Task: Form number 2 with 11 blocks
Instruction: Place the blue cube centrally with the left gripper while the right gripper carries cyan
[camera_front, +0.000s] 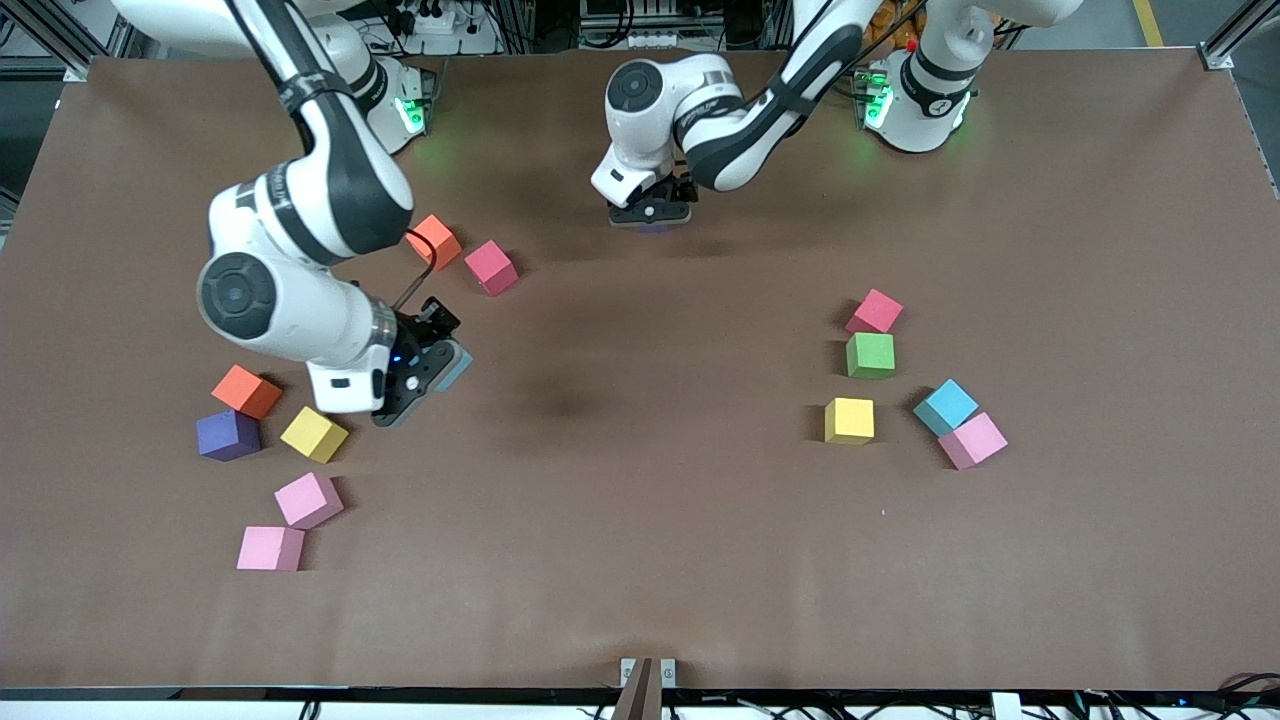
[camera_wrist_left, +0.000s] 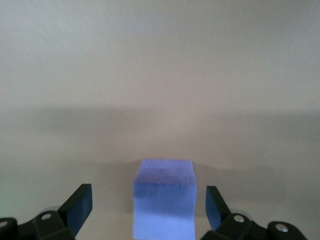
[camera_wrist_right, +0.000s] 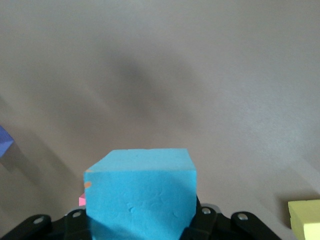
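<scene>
My right gripper (camera_front: 438, 372) is shut on a light blue block (camera_front: 456, 365) and holds it over bare table beside a group of loose blocks; the block fills the lower middle of the right wrist view (camera_wrist_right: 141, 195). My left gripper (camera_front: 652, 213) is open and low at the middle of the table's robot side. Its fingers (camera_wrist_left: 80, 206) stand on either side of a purple block (camera_wrist_left: 163, 200) that rests on the table, with gaps on both sides. Only a purple sliver (camera_front: 652, 229) shows under it in the front view. No digit 2 shows.
Toward the right arm's end lie orange (camera_front: 435, 240), crimson (camera_front: 491, 267), orange (camera_front: 246, 390), purple (camera_front: 228, 434), yellow (camera_front: 314, 434) and two pink (camera_front: 308, 499) blocks. Toward the left arm's end lie crimson (camera_front: 874, 311), green (camera_front: 870, 355), yellow (camera_front: 848, 420), light blue (camera_front: 945, 406) and pink (camera_front: 972, 440) blocks.
</scene>
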